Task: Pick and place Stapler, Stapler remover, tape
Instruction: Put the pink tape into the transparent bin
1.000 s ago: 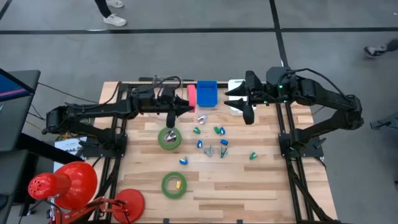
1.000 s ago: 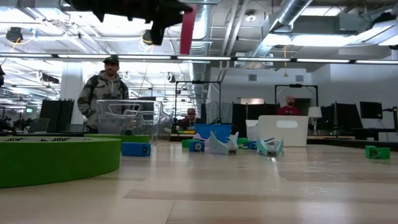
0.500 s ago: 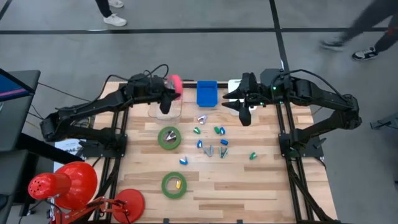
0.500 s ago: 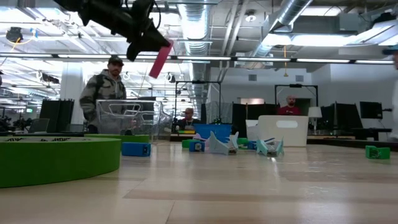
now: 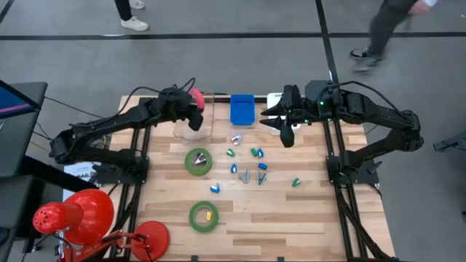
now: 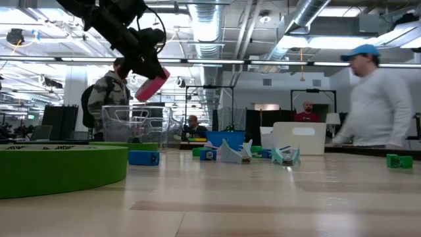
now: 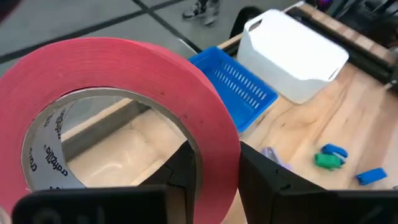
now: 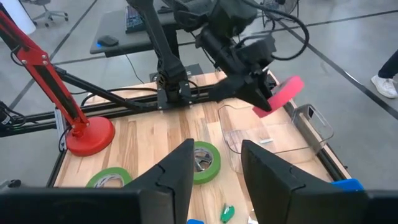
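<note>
My left gripper (image 5: 192, 110) is shut on a red-pink tape roll (image 5: 196, 97), which hangs tilted in the air over a clear bin (image 5: 195, 128) at the table's far left. The roll also shows above that clear bin (image 6: 135, 123) in the low view. Two green tape rolls (image 5: 198, 161) (image 5: 204, 216) lie flat on the wood. Small blue and green staplers and silver stapler removers (image 5: 246, 164) are scattered at mid-table. My right gripper (image 8: 216, 165) hovers open with nothing between its fingers, over the far right by a white bin (image 5: 275, 100). My left gripper pinches the wall of the red-pink roll (image 7: 217, 143), one finger (image 7: 180, 171) inside the ring's hole and the other finger (image 7: 267, 183) outside. The fingers slant downward from the table's left side. The roll is lifted clear and tilted above the clear bin.
A blue bin (image 5: 242, 110) stands between the clear bin and the white one at the far edge. A red lamp (image 5: 73, 212) stands at the near left corner. A person (image 6: 375, 99) passes beyond the table's far side.
My left gripper has carried the red-pink roll toward the table's left and far edge and down, to above the clear bin. It has tipped its fingers downward. The roll, edge-on and upright a second ago, now hangs tilted.
</note>
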